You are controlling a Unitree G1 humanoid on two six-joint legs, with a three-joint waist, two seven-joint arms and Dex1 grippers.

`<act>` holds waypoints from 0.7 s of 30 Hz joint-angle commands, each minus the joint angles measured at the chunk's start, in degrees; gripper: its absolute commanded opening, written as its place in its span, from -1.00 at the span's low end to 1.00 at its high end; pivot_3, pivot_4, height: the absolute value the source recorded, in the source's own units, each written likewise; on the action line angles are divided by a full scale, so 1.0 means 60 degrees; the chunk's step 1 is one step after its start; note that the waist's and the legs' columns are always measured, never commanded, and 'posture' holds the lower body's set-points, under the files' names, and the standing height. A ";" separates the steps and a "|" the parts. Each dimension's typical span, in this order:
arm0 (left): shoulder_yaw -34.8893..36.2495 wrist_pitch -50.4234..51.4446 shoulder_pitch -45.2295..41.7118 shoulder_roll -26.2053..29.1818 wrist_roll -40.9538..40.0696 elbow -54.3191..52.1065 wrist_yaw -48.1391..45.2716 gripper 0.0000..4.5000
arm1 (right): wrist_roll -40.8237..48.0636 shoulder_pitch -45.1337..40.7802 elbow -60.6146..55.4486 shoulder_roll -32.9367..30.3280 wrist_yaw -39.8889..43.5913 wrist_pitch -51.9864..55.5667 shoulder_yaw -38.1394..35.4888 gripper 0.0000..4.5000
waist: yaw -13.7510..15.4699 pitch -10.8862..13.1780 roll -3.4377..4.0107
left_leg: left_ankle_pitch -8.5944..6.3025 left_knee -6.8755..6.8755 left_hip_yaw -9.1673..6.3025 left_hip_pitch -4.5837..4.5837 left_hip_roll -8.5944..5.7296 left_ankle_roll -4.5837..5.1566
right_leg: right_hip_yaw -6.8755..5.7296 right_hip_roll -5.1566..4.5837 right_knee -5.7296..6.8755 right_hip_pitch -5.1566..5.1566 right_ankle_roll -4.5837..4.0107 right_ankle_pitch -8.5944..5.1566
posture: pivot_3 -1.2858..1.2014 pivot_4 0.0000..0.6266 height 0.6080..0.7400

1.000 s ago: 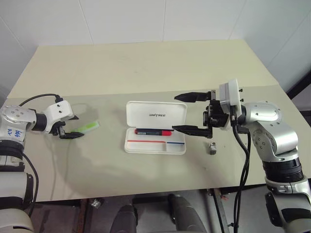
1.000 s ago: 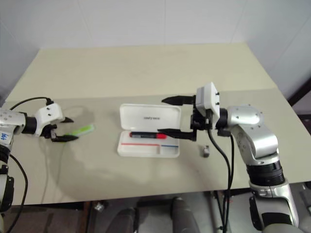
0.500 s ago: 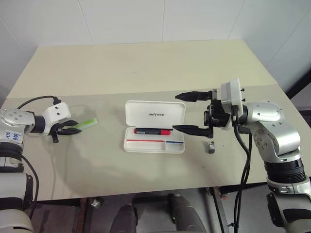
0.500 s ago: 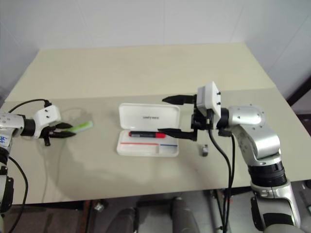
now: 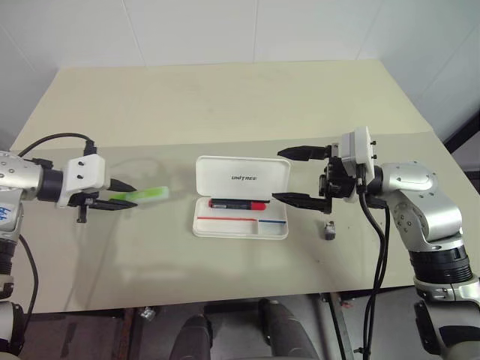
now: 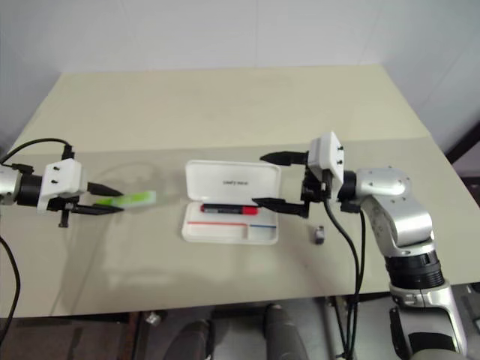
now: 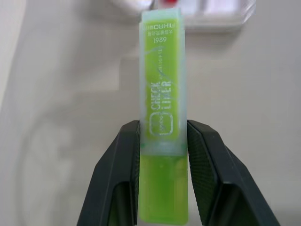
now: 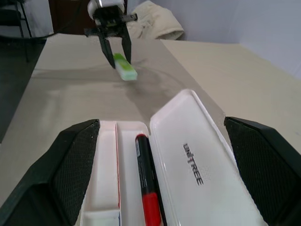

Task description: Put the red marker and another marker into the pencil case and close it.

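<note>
Left wrist view: green marker clamped, case lies open

Left wrist view shows the two black fingers pressed against both sides of the green marker, gripping it near its lower end with the printed cap end pointing away toward the pencil case. From the head camera, the left gripper holds that marker above the table, to the left of the case and apart from it, with the marker's free end aimed toward the case.

The pencil case lies open in the middle of the table, its lid folded back flat with the dark logo facing up. The red marker rests lengthwise in the tray's rear compartment, its red end toward the robot's right. A thin red and blue stripe runs along the tray in front of it.

The right gripper hangs at the case's right end with its fingers spread wide and nothing between them. A small grey block sits on the table near the case's right front corner.
</note>
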 commanded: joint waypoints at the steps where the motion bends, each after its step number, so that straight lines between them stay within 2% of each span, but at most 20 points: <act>1: 0.0000 0.0932 -0.0012 -0.0160 -0.0435 -0.1184 0.0148 -0.51 | 0.0022 0.0130 -0.0154 -0.0223 0.0055 -0.0240 -0.0438 1.00 | -0.0011 0.0000 0.0000 | 0.0000 0.0001 0.0001 0.0001 -0.0001 0.0000 | 0.0001 0.0001 0.0000 0.0000 0.0000 0.0000 | 0.03 -0.52 1.00; 6: -0.0843 0.2348 -0.0369 -0.1033 -0.0407 -0.2346 0.0606 -0.51 | 0.0109 0.0787 -0.0540 -0.0482 -0.0044 -0.0102 -0.0781 1.00 | -0.0008 0.0000 0.0000 | 0.0000 0.0005 0.0001 0.0006 -0.0003 0.0000 | 0.0004 0.0004 0.0000 0.0009 0.0002 0.0000 | 0.03 -0.52 1.00; 21: -0.2533 0.3710 -0.1592 -0.2529 0.0213 -0.2674 0.1025 -0.51 | 0.0295 0.2306 -0.1848 -0.0349 -0.1093 0.0189 -0.1115 1.00 | -0.0010 0.0001 -0.0002 | 0.0001 0.0012 0.0001 0.0020 -0.0006 0.0001 | 0.0020 0.0013 -0.0008 0.0026 0.0009 0.0003 | 0.03 -0.52 1.00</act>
